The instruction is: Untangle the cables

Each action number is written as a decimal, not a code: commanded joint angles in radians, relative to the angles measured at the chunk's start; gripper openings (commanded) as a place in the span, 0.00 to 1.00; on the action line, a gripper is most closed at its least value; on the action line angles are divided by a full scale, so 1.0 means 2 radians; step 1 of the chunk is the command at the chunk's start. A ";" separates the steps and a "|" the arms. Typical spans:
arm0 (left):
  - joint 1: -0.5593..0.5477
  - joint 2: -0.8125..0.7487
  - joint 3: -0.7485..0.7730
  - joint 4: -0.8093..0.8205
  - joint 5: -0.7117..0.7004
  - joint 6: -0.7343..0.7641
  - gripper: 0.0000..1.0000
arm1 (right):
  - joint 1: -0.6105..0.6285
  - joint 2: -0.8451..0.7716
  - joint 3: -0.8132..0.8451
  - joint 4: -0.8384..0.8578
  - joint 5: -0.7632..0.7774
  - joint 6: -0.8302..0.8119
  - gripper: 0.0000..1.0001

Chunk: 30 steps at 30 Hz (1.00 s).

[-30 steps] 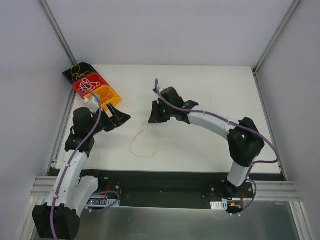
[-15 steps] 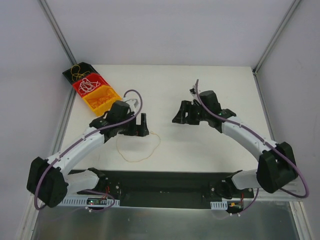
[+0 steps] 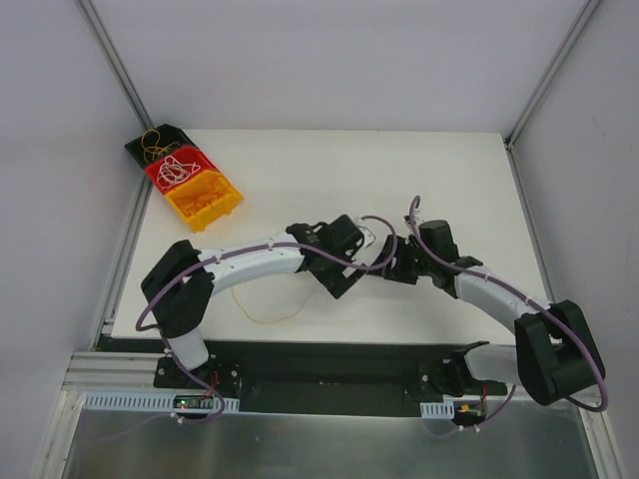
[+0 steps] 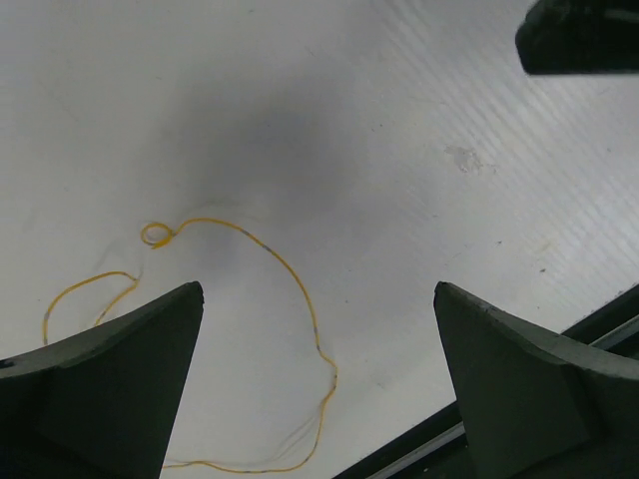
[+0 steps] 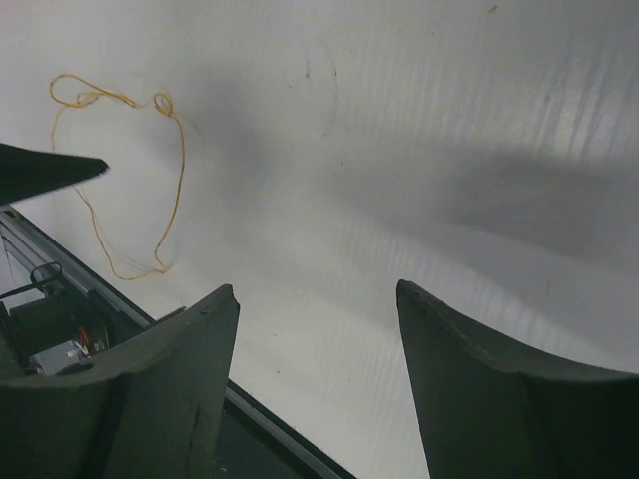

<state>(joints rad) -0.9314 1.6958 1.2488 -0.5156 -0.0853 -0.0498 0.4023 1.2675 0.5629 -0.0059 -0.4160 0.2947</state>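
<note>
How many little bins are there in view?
3, lined up at the table's far left corner: black bin farthest back, red bin in the middle, orange bin nearest. None seems hidden.

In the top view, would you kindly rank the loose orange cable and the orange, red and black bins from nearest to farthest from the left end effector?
From the left end effector:
1. The loose orange cable, on the table just to its near-left.
2. The orange bin, toward the far left.
3. The red bin, just beyond the orange one.
4. The black bin, at the far-left corner.
</note>
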 commanded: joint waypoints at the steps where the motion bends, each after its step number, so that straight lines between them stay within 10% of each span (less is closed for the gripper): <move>1: -0.021 0.032 0.013 -0.070 -0.096 -0.014 0.99 | -0.028 -0.032 -0.021 0.069 -0.024 0.015 0.67; 18: 0.013 0.050 -0.014 -0.068 -0.225 0.020 0.99 | -0.040 -0.009 -0.026 0.097 -0.042 0.021 0.66; 30: 0.099 0.084 0.033 -0.057 -0.040 0.098 0.93 | -0.040 -0.003 -0.025 0.101 -0.044 0.021 0.65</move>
<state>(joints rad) -0.7715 1.8359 1.2541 -0.6250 -0.3176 0.0910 0.3283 1.2572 0.5083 0.1505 -0.4824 0.3328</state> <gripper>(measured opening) 0.974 0.654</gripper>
